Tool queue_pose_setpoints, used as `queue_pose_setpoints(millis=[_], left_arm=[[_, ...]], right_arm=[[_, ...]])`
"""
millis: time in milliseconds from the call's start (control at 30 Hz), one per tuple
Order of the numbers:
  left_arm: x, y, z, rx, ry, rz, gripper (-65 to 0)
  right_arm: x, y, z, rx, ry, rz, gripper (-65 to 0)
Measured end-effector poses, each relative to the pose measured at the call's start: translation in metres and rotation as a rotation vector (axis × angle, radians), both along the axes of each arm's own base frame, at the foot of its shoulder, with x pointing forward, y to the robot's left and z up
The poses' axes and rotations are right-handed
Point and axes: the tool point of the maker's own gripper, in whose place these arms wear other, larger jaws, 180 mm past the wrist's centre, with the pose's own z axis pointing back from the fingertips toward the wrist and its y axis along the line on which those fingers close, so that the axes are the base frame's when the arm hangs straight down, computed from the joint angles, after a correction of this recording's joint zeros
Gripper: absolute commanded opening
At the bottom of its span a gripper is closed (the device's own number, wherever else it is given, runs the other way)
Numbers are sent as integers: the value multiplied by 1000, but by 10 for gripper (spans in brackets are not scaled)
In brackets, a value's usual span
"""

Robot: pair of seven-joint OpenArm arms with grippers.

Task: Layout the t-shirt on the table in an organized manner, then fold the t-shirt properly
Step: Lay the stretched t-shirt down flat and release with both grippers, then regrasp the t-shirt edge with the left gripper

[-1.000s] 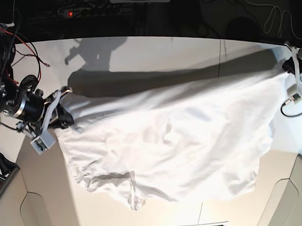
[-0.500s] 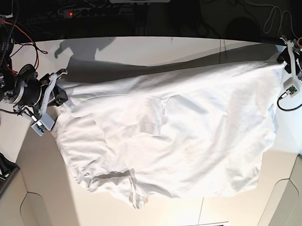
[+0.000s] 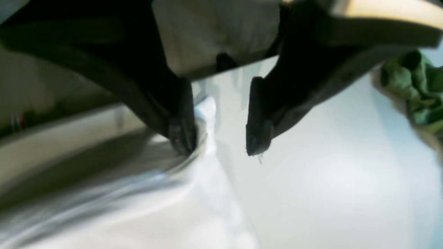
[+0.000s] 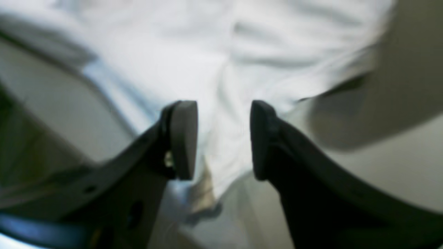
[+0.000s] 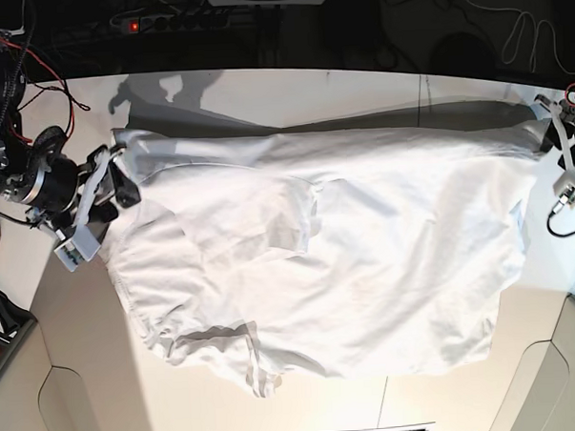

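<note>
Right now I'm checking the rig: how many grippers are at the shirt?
2. The right gripper sits at the white t-shirt's far corner on the base view's left; the left gripper at the far corner on its right. Both open.

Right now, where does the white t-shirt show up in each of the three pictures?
Base view: the t-shirt lies spread across the middle of the table, between both arms.
Left wrist view: the t-shirt fills the lower left, reaching up between the open left claw.
Right wrist view: the t-shirt fills the top, beyond the open right claw.
Shared landmark: the white shirt itself.
</note>
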Motion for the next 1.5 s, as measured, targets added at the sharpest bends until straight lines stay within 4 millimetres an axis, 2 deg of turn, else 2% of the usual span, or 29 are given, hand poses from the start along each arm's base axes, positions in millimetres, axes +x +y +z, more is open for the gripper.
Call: queue_pose_setpoints(millis=[67, 167, 400, 500, 533, 567, 600, 633, 700, 800, 967, 1067, 1133, 1233, 1333, 1400, 1500], left_arm=[[5, 0, 1, 24, -16, 4, -372], [10, -8, -2, 5, -39, 11, -344], [15, -10, -1, 0, -52, 15, -335], [15, -10, 0, -2, -54, 15, -335], [15, -10, 0, -2, -53, 16, -335], [15, -10, -1, -2, -53, 15, -335], [15, -10, 0, -2, -54, 15, -335], [15, -10, 0, -3, -54, 15, -335], [17, -10, 1, 1, -58, 16, -335], [27, 0, 10, 47, -95, 41, -336], [34, 16, 26, 51, -151, 106, -336], [36, 16, 35, -17, -175, 119, -336], [37, 7, 41, -116, -178, 105, -336], [22, -32, 39, -323, -72, -10, -336], [-1, -55, 30, -483, 57, 29, -336], [-19, -62, 23, -525, 130, 31, -336], [-43, -54, 8, -478, 196, 49, -336]], right_arm=[[5, -3, 1, -8, -25, -32, -401], [3, 4, -7, 30, 0, -49, -397], [-19, 36, -62, 224, 185, -112, -395], [-24, 46, -78, 290, 218, -136, -400], [-25, 48, -80, 309, 222, -144, -432], [-26, 53, -79, 330, 225, -137, -503], [-26, 55, -79, 337, 223, -129, -602], [-26, 56, -78, 342, 226, -122, -650], [-25, 57, -77, 336, 236, -114, -650], [-13, 51, -72, 319, 209, -125, -650], [11, 15, -59, 262, 137, -199, -650], [15, -9, -55, 236, 116, -241, -650], [14, -26, -53, 208, 112, -259, -650], [14, -39, -47, 206, 107, -266, -650], [14, -40, -44, 220, 109, -265, -650], [14, -39, -45, 222, 113, -264, -650], [14, -39, -45, 222, 114, -264, -650]])
